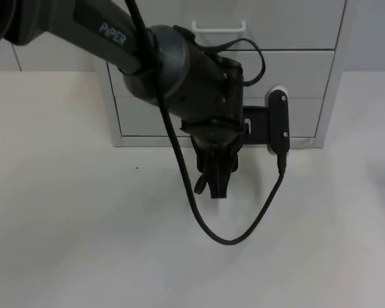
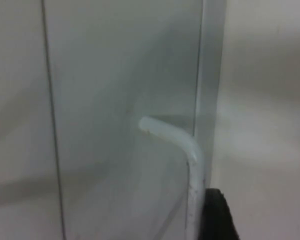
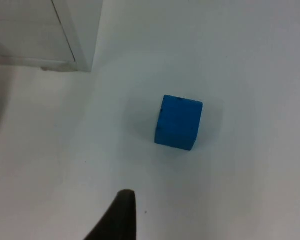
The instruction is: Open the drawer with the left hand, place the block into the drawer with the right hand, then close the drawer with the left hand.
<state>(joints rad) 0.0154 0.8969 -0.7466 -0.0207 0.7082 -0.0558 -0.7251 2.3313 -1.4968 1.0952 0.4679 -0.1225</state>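
A grey drawer unit [image 1: 295,70] stands at the back of the table with its drawers pushed in. A white handle [image 1: 218,27] shows on its upper drawer. My left gripper [image 1: 215,185] hangs in front of the unit's lower drawers, and the arm hides their middle. In the left wrist view a white handle [image 2: 186,150] on a drawer front [image 2: 120,100] is very close. A blue block [image 3: 179,122] lies on the white table beside the corner of the unit [image 3: 82,40]. My right gripper [image 3: 121,212] hovers high above the block, apart from it.
White table top [image 1: 70,224] spreads in front of the unit and to both sides. The left arm's black body [image 1: 179,70] covers the unit's left half.
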